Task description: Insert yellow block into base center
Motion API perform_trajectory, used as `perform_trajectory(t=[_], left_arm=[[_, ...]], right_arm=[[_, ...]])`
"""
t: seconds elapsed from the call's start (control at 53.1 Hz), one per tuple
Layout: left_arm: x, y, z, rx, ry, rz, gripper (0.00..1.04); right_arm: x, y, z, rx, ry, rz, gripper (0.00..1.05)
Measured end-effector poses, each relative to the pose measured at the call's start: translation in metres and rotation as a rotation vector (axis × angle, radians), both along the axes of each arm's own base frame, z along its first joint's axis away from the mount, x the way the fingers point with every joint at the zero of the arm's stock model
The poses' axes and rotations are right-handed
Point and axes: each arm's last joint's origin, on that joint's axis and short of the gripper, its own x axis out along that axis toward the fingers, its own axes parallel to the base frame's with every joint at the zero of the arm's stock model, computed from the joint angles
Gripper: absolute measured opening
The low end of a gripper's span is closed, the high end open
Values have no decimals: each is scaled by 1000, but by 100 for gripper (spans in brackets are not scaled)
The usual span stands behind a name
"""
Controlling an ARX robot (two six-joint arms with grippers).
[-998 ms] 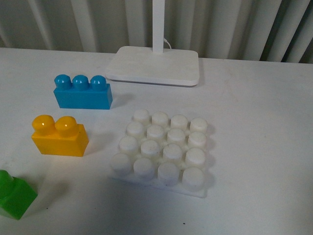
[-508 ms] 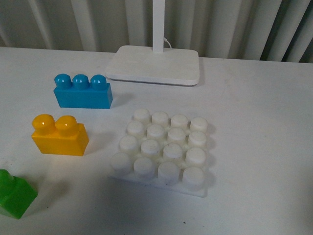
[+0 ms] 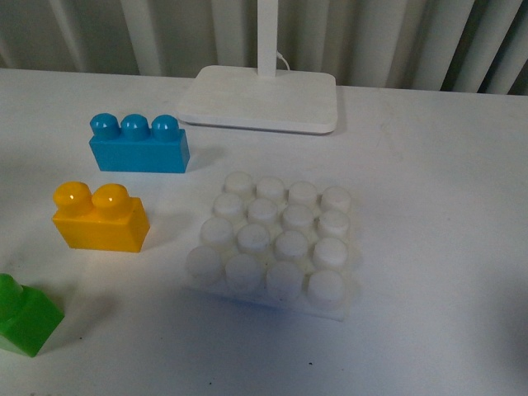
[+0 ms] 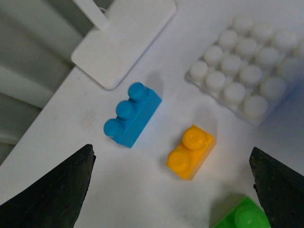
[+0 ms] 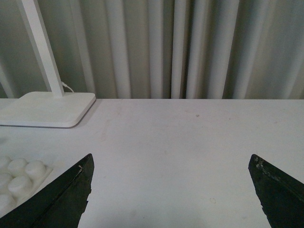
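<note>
- The yellow block point(image 3: 101, 219) is found on the tabletop point(image 3: 429, 206), apart from the base point(image 3: 276, 243).
- The left tool point(image 4: 171, 161) and right tool point(image 5: 171, 164) are held spread wide, empty.

Front view shifted, yellow block point(image 3: 101, 221), base point(image 3: 276, 247) slightly higher

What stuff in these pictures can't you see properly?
- Green brick: the left edge cuts it off in the front view, and the bottom edge does in the left wrist view.
- White pole: the front view's top edge cuts it off, so I cannot tell what it holds.
- Base: the right wrist view shows only a few studs, and the picture's edge cuts off the rest.
- Yellow block: its underside faces the table in every view.
</note>
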Motion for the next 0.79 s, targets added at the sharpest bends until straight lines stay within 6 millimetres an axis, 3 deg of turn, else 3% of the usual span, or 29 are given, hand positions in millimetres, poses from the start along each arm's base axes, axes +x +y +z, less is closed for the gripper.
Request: perform_trajectory(t=[0.264,0.546,0.791], left_arm=[[45,-15,-14,361,206,-217,98],[82,-26,-25,558,246,-311,98],[101,-42,-39,582,299,-373,98]], right_arm=[[0,0,0,0,0,0,96],[0,0,0,0,0,0,96],[0,0,0,0,0,0,96]])
